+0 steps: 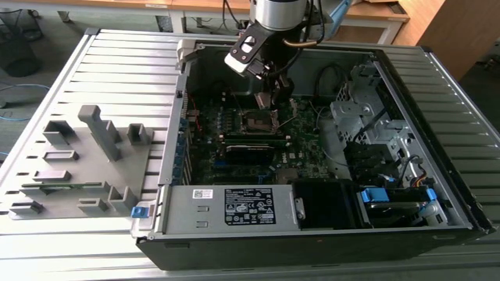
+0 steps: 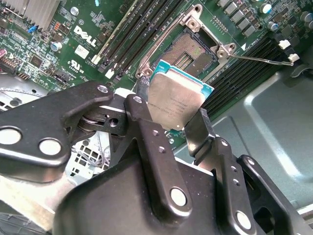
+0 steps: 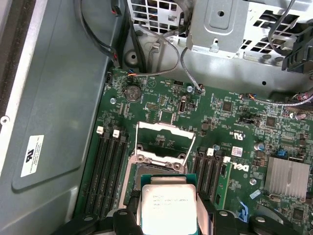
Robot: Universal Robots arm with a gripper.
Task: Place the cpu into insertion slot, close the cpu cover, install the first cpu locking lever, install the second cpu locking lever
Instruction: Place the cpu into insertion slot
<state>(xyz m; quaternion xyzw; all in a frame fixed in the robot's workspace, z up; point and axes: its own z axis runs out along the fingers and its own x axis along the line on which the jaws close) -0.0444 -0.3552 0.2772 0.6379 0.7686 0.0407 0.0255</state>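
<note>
Right between the fingers, cpu

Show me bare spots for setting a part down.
Free: the slatted table beyond the grey fixture, and the strip at the exterior view's right of the case. Crowded: the motherboard around the socket, under the gripper holding the cpu.

Under the tool, a broad grey metal table of ribbed slats in soft, even light. Beyond the tool, past the table's far edge, a pale wooden desk on white legs and, further to the exterior view's right, a wooden cabinet. Well off to the exterior view's left of the tool, grey floor with a black wire basket and a blue cable.
</note>
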